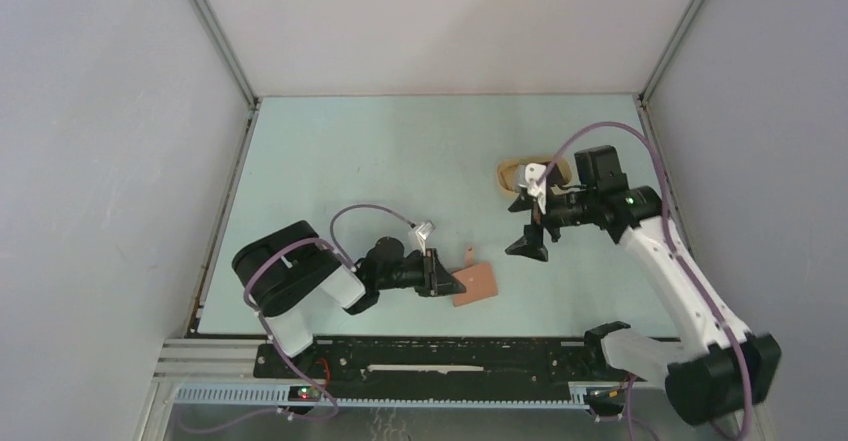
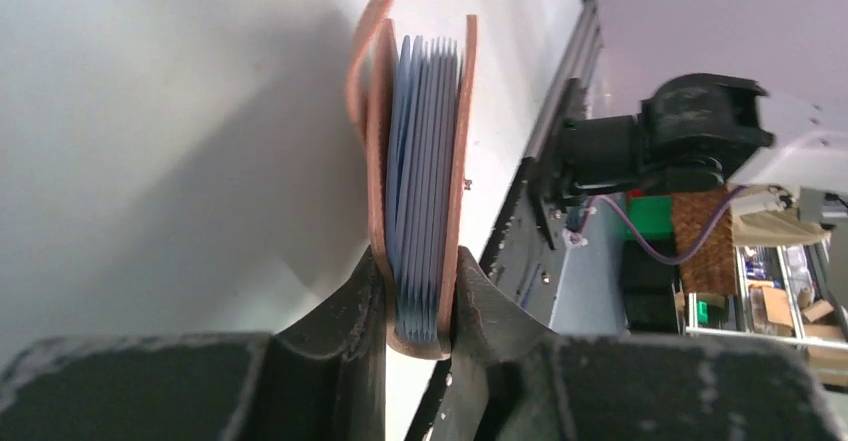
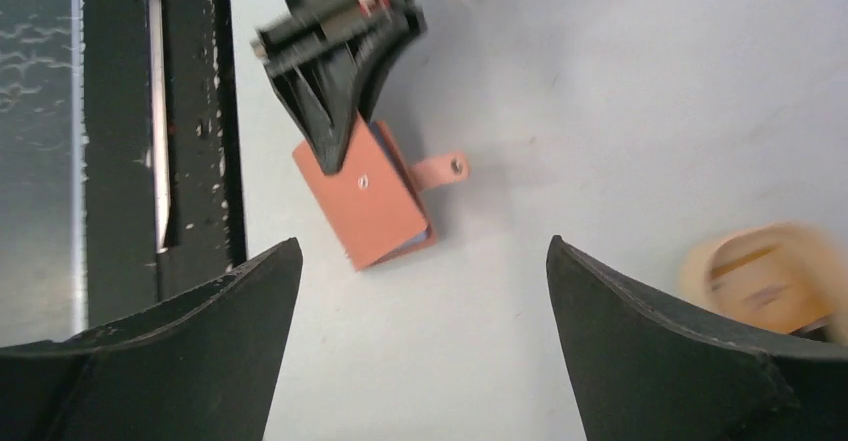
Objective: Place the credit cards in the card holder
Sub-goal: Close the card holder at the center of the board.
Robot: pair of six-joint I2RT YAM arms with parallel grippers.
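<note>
The tan tray (image 3: pixel 765 269) shows blurred, and the card holder's (image 2: pixel 425 181) strap runs off the top edge.

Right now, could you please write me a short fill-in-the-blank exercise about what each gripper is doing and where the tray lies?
1. The left gripper is pinching the brown ____.
2. The right gripper has its jaws ____ and holds nothing.
3. The tan tray lies closer to the ____ arm.

Missing words: card holder; open; right.
</note>
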